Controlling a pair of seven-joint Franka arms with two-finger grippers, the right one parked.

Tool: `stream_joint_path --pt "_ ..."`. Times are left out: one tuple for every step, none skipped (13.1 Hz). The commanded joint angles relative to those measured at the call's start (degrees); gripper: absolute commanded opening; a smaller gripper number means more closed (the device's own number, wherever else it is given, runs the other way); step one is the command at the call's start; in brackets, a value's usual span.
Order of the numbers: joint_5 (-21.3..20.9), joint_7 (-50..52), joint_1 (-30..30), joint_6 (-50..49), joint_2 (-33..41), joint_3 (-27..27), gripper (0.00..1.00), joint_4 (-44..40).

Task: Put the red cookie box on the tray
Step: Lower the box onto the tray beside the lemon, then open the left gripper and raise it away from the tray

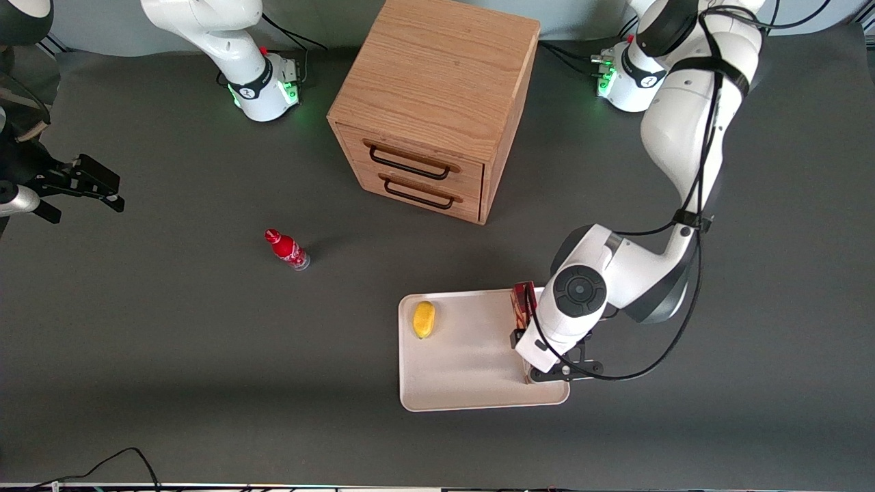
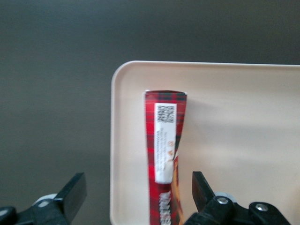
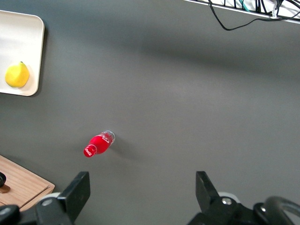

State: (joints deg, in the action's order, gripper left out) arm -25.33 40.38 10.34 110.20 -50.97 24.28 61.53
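Observation:
The red cookie box point(image 2: 161, 154) lies flat on the cream tray point(image 2: 115, 140), along the tray's rim at the working arm's end, white label up. In the front view only its dark-red end point(image 1: 523, 301) shows from under the arm, on the tray point(image 1: 472, 362). My left gripper point(image 2: 138, 187) is open just above the box. Its fingers point(image 2: 75, 187) stand wide on either side and do not touch the box. In the front view the gripper point(image 1: 557, 372) is over the middle of the tray's right edge.
A yellow lemon point(image 1: 424, 319) lies on the tray toward the parked arm's end. A small red bottle point(image 1: 287, 249) lies on the dark table. A wooden two-drawer cabinet point(image 1: 431, 102) stands farther from the camera.

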Motion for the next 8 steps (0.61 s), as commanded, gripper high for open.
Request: stream_joint_path --pt "1.3 -2.7 -2.2 -7.6 6.5 0.9 1.00 1.0" --pt "3.6 -6.2 -4.2 -10.5 8.4 1.9 1.00 1.0" --pt "5.5 -10.0 -6.5 -12.9 11.3 2.3 1.00 1.4" --pt "7.9 -14.1 -8.6 -15.1 13.8 2.3 1.00 2.4" --pt "10.0 -17.8 -10.9 -16.9 16.7 2.3 1.00 4.0" --pt "11.0 -20.8 -13.0 -17.8 19.1 2.3 1.00 5.7" --pt "11.4 -23.9 -15.0 -18.3 21.9 2.3 1.00 8.1" --pt "11.9 -26.6 -16.8 -18.3 24.6 2.3 1.00 10.3"
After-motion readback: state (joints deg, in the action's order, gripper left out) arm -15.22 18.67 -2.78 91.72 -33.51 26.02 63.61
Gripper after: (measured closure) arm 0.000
